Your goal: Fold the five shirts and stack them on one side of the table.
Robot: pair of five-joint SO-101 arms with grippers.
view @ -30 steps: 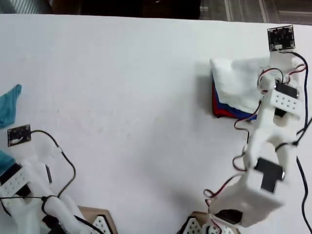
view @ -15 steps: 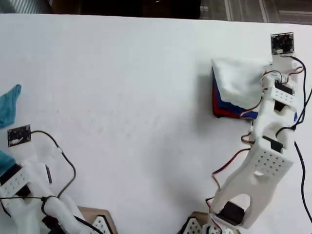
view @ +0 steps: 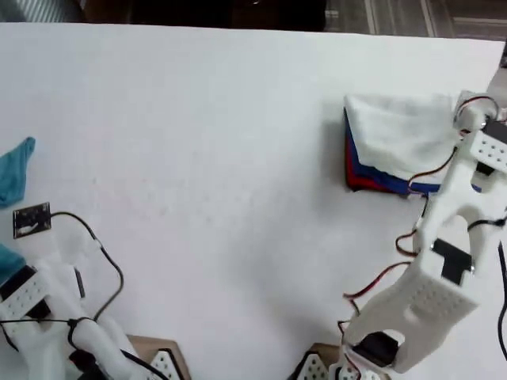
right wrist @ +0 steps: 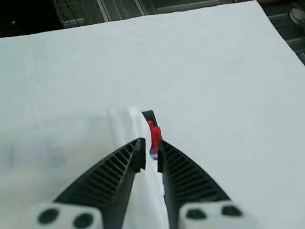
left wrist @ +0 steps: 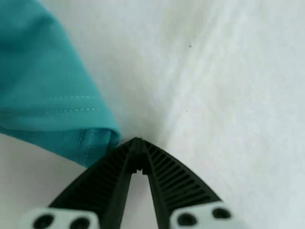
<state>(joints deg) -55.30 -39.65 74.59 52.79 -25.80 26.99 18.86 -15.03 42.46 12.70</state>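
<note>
The stack [view: 388,170] sits near the desk's [view: 198,119] right edge, with a white shirt [view: 396,134] on top and a blue shirt [view: 394,184] and a red shirt [view: 360,182] showing under it. The teal shirt [view: 14,170] lies loose and unfolded at the left edge, so I'd say that one is the job in hand.

To do it well, I'd drag it in from the edge first and lay it flat. Then pinch the cloth at a hem rather than a bunched fold, make the folds even, and set it down square on the white shirt without nudging the layers below. The pile already looks a bit skewed at its near corner.

The left pincer [left wrist: 138,164] is closed tip to tip and holds nothing. Its point sits just beside the teal shirt's turned-under hem, and I cannot tell if it touches. The right pincer [right wrist: 151,153] hangs above the stack's edge, open by only a narrow slit and gripping nothing. The arm carrying it [view: 444,261] stands along the right edge.
</note>
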